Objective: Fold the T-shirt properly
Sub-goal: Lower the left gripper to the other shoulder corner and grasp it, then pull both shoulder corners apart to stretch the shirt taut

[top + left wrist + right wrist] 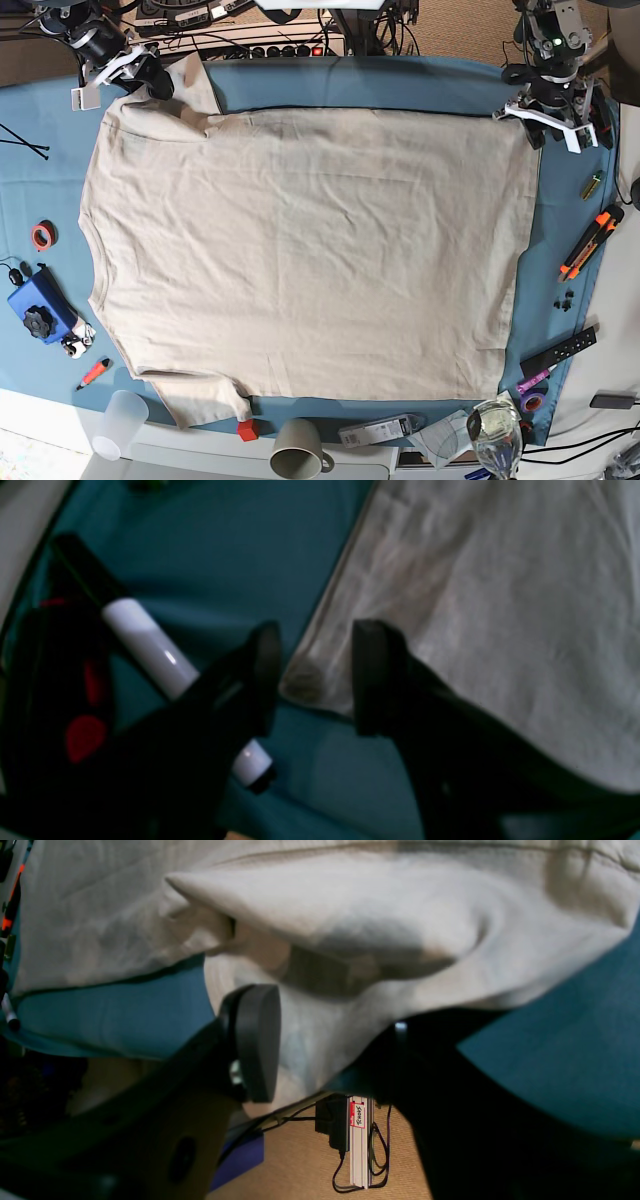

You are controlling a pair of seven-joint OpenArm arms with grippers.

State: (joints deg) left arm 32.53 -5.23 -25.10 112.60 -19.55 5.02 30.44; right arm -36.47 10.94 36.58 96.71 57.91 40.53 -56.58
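Note:
The beige T-shirt lies spread flat on the teal table cloth, collar side at the left of the base view. My left gripper is at the shirt's far right corner. In the left wrist view it is open, with its fingers on either side of the hem corner. My right gripper is at the far left sleeve. In the right wrist view it is open, with the sleeve cloth draped between the jaws and its right finger mostly hidden.
A white-and-black marker lies beside my left gripper. An orange cutter and a black remote lie on the right. A red tape roll and a blue box lie on the left. A cup, a mug and a glass stand along the near edge.

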